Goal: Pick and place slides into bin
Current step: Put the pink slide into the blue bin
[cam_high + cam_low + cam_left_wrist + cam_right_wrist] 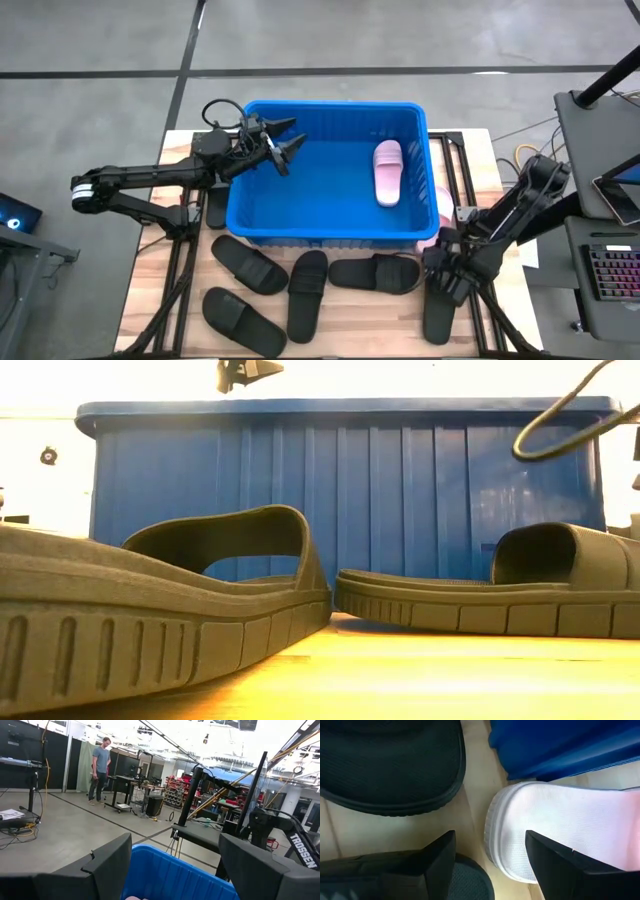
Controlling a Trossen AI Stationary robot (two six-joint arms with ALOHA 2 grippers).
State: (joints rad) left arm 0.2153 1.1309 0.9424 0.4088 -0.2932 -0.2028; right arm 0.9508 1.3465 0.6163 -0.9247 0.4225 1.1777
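Observation:
The blue bin (330, 235) stands mid-table with one pale pink slide (387, 172) lying flat inside it at the right. My left gripper (285, 143) hovers open and empty over the bin's far left corner; it also shows in the low view (245, 372). A second pink slide (560, 830) lies on the table by the bin's near right corner. My right gripper (490, 865) is open and low over that slide's rounded end, one finger over the slide, the other beside it. Several black slides (307, 290) lie flat in front of the bin. My right gripper points down at the pink slide's rounded end (520, 845). One finger (555, 865) lies over the end of its sole. I cannot tell whether it touches the slide.
Black slides (440, 310) lie at the near left (240, 318), near the bin's front wall (375, 272) and under my right arm; another (215, 205) lies left of the bin. A person (100, 767) stands far off in the room. The bin's left half is bare.

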